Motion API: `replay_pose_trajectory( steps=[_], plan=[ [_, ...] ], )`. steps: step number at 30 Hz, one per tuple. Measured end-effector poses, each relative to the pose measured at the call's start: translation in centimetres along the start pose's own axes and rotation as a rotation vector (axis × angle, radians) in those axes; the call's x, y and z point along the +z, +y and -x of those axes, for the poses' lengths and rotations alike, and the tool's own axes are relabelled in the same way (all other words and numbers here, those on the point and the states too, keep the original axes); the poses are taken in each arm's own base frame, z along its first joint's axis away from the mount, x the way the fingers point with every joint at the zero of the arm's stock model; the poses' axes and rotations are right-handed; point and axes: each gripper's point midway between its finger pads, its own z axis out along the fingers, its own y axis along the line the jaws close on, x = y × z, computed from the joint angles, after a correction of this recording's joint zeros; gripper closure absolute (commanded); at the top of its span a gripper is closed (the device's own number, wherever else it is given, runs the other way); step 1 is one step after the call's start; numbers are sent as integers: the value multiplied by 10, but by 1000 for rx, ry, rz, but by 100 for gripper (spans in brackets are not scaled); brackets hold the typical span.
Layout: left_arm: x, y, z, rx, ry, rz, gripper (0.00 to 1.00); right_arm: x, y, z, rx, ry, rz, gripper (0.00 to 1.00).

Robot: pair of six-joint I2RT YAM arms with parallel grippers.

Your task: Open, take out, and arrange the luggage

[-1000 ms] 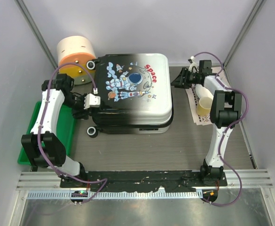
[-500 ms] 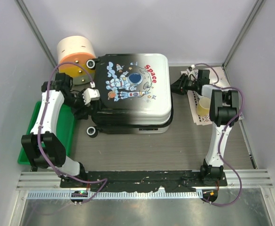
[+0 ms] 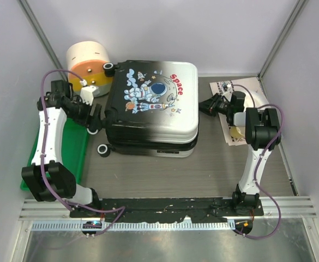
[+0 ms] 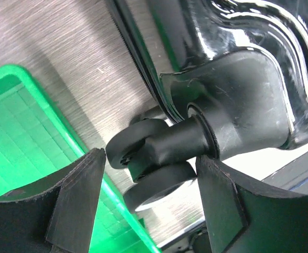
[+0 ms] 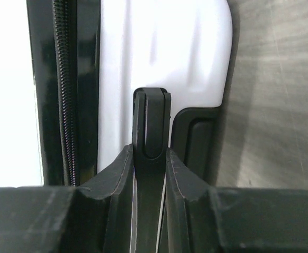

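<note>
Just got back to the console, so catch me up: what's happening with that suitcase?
The astronaut-print suitcase lies flat on the table, print up and closed. The right fingers are pinched on a thin black handle at its white end. The left fingers stand open around a black wheel at the other end, beside the green tray, not clamping it.

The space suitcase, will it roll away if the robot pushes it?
Probably not: the suitcase lies flat with its wheels pointing sideways, so it would likely slide. Glossy and hard, it looks stiff, maybe slippery.
</note>
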Motion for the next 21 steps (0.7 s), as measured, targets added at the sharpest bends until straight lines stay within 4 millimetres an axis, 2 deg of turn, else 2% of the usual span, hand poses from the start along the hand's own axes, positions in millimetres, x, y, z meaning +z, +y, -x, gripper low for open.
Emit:
replay_pose_trajectory(
  steps=[4,11,17,18,19,21],
  plan=[
    [-2,7,6,-142,-31,45,28,-18,-2,-16,-19,24,-54,99],
    [3,26,16,-222,-88,133,28,-38,-3,-28,-104,4,-155,99],
    [5,28,13,-258,-122,168,28,-41,-2,-30,-161,33,-208,98],
    [5,28,13,-261,-126,171,27,-41,-2,-30,-168,47,-215,91],
    [5,28,13,-263,-129,172,27,-40,-3,-29,-177,63,-220,68],
    [5,28,13,-265,-131,173,24,-39,-2,-27,-189,87,-230,52]
  ],
)
